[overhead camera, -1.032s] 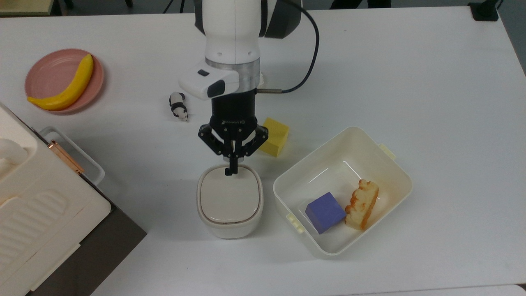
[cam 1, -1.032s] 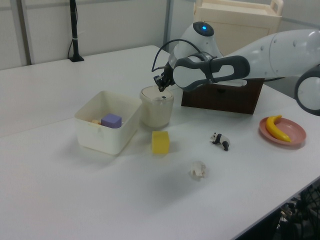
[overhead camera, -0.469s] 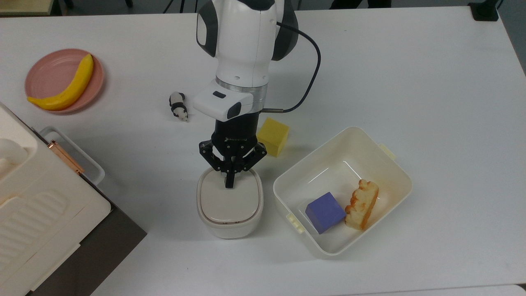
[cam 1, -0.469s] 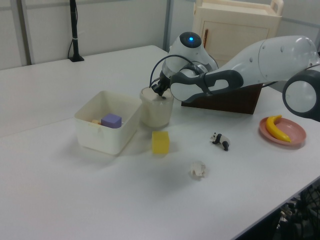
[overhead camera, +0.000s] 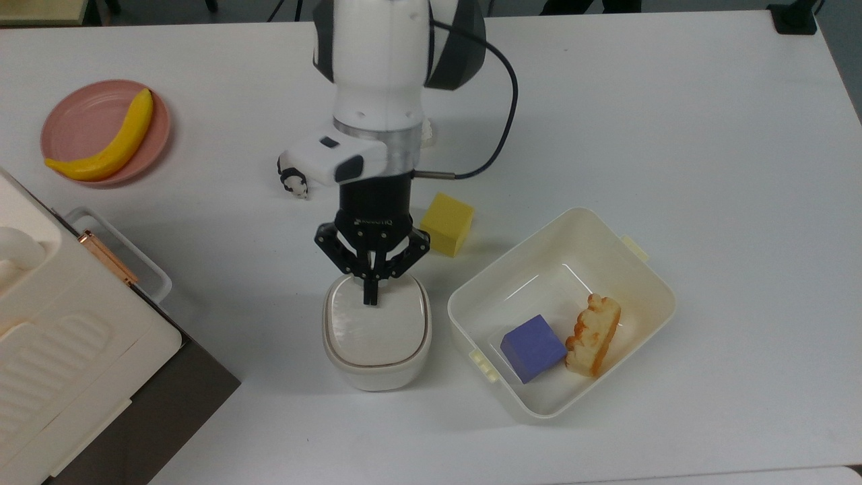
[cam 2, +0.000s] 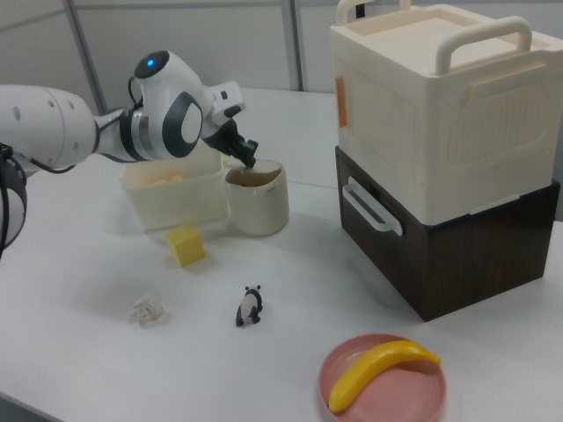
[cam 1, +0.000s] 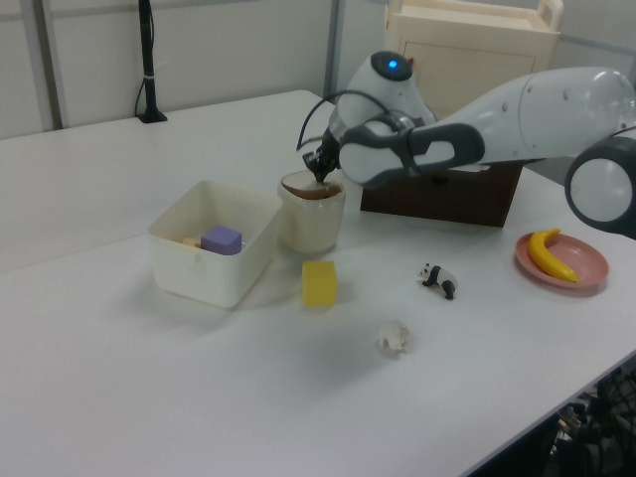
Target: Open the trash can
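Tabletop is white in all 3 of my camera feeds. Going by the top view, nearest the bottom edge I see the trash can, standing just beside an open cream tub on the top view's right. The tub holds a purple cube and an orange-brown toy, the 2 touching. The can's beige lid looks tilted: in the left view and the right view its rim on the arm's side sits higher, with a dark gap showing under the raised edge.

Next up, my gripper points down at a slant onto the lid near the can's far rim, its 2 fingers pinched together with nothing between them and the tips touching the lid. Just past the can lies a yellow cube, then a small panda figure partly under the arm's wrist. Farthest, at the top view's left, a banana rests on a pink plate.
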You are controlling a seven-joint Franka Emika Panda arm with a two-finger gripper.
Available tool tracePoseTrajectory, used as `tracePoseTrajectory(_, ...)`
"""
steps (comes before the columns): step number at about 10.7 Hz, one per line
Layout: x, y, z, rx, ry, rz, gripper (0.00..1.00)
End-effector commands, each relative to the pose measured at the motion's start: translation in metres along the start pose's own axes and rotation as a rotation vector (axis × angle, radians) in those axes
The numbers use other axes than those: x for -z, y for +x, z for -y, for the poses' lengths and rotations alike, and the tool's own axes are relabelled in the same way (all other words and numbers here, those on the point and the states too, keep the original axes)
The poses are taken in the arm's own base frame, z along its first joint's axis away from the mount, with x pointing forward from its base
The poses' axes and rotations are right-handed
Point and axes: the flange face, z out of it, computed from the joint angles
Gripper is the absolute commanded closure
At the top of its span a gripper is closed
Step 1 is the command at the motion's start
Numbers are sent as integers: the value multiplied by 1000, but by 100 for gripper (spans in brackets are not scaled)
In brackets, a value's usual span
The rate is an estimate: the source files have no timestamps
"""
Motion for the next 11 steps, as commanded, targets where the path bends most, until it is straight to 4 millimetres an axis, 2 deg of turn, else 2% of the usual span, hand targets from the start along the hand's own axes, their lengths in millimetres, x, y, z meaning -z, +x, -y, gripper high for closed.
tracePoseTrajectory(1,64,1,-11,-104,-5,70,16)
tracePoseTrajectory(2,78,-4,-12,-99,-29,155,0)
tracePoseTrajectory(4,110,-22,-15,-78,-71,323,0)
tracePoseTrajectory(6,115,-51,-19,-58,-101,454,0)
tracePoseTrajectory(8,136,-70,-22,-57,-116,511,0)
tracePoseTrajectory(11,165,-82,-35,46,-87,521,0)
